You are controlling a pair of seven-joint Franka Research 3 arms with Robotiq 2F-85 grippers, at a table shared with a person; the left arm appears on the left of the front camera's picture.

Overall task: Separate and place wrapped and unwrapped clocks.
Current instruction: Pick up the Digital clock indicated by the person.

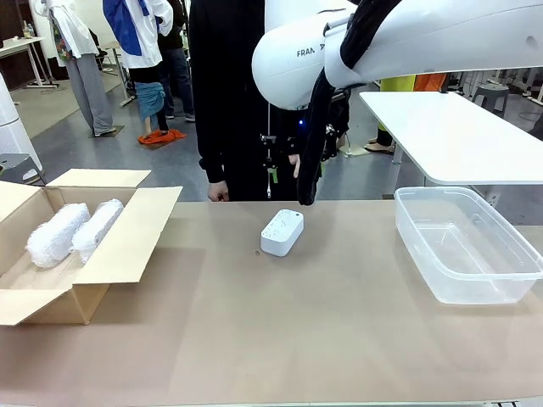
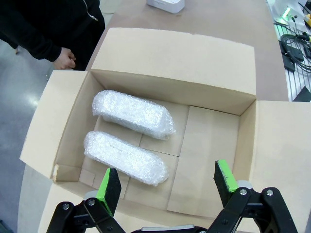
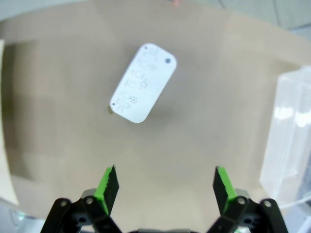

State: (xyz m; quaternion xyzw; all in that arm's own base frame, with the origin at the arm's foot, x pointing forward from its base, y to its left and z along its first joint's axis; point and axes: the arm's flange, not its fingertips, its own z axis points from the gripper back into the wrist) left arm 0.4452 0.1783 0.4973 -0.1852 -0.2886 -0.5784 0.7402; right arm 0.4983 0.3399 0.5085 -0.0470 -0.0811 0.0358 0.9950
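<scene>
Two bubble-wrapped clocks [image 1: 55, 235] [image 1: 97, 227] lie side by side in the open cardboard box [image 1: 127, 246] at the table's left; the left wrist view has them as wrapped clocks [image 2: 133, 114] [image 2: 125, 158] on the box floor. My left gripper [image 2: 167, 187] hangs open above the box, nothing between its fingers. The bare white clock [image 1: 282, 231] lies flat mid-table; it is the white clock [image 3: 143, 82] in the right wrist view. High above it, my right gripper [image 3: 165, 189] is open and holds nothing.
A clear plastic bin [image 1: 467, 246] stands at the table's right, its wall seen as the bin [image 3: 291, 141] from the right wrist. A person in black [image 1: 233, 93] stands at the far edge, one hand [image 2: 64, 59] near the box. My right arm [image 1: 382, 42] spans the top.
</scene>
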